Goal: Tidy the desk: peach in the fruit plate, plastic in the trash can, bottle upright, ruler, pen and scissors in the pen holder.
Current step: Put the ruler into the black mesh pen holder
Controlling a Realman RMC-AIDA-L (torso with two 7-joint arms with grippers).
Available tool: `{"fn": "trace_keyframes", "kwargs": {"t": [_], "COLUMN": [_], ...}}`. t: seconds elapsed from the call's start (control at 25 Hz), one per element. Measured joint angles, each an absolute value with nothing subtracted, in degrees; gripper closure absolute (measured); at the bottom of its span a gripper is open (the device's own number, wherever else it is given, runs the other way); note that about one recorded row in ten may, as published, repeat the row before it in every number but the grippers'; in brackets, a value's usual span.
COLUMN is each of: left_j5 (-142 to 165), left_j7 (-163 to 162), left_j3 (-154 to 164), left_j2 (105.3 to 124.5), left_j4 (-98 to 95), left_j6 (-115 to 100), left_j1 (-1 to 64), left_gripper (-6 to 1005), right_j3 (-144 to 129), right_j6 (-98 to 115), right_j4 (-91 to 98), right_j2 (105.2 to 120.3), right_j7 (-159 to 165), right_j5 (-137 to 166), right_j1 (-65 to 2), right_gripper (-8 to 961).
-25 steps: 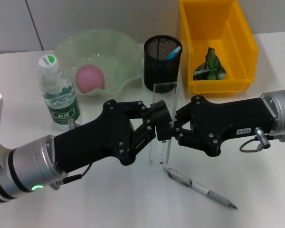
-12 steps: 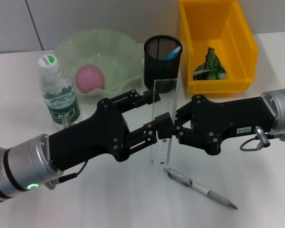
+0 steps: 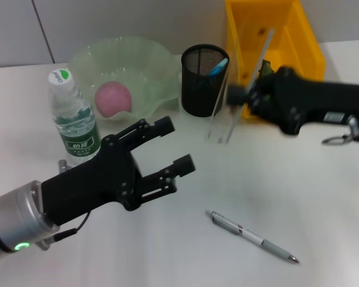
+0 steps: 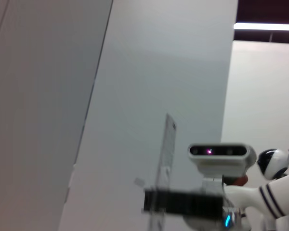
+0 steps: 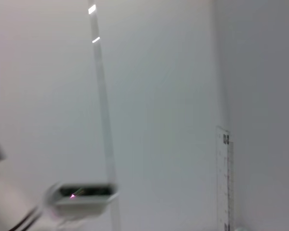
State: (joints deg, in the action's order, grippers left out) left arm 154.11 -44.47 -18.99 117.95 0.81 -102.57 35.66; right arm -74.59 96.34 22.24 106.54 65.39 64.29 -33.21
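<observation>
- Bench point(image 3: 323, 215): white top; yellow trash can point(image 3: 305, 48) at the far right with green plastic point(image 3: 264, 75) inside.
- Fruit plate point(image 3: 84, 60), far left, holds the peach point(image 3: 113, 99); the bottle point(image 3: 73, 119) stands upright just beside it.
- Left gripper point(image 3: 170, 146): fingers spread, empty, high over the bench, clear of the ruler.
- Right gripper point(image 3: 242, 95): pinching the ruler point(image 3: 239, 98), long axis steeply tilted, top toward the trash can, lower end well above the bench.
- Pen holder point(image 3: 204, 81): just left of the ruler, scissors already in. Judged: ruler must rise, then shift left over the rim.
- Pen point(image 3: 251, 236): lies flat on the near bench, closer to the left gripper.
</observation>
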Motion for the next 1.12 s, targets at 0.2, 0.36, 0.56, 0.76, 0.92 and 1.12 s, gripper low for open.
{"fn": "trace_keyframes", "kwargs": {"t": [0.2,0.36,0.56,0.76,0.92,1.12], "left_j5": [154.1,154.2,154.4,154.3,154.2,154.2], "left_j7": [-44.5,-43.8,-42.6,-40.8,-40.3,-39.3], "left_j3": [-19.0,-18.5,-18.5,-18.5,-18.5,-18.6], "left_j2": [117.99,118.22,118.21,118.18,118.23,118.22], "left_j4": [-1.2,-4.2,-5.2,-5.7,-6.5,-6.5], "left_j6": [-102.5,-100.3,-97.6,-94.7,-91.9,-89.6], "left_j1": [34.6,32.9,31.9,30.8,30.3,29.9], "left_gripper": [223,213,215,216,216,218], "right_j3": [-66.3,-64.4,-64.7,-64.7,-64.7,-64.7], "right_j6": [90.9,83.4,73.1,63.8,56.8,50.2], "right_j4": [22.7,23.9,26.1,26.5,26.6,27.4], "right_j2": [107.85,109.24,110.64,112.11,113.56,115.51], "right_j7": [66.4,69.1,73.2,74.0,73.8,72.9], "right_j5": [64.5,64.5,65.6,66.4,68.8,71.1], "right_j1": [-32.9,-34.2,-37.2,-39.8,-42.0,-43.5], "right_gripper": [940,939,938,937,936,935]}}
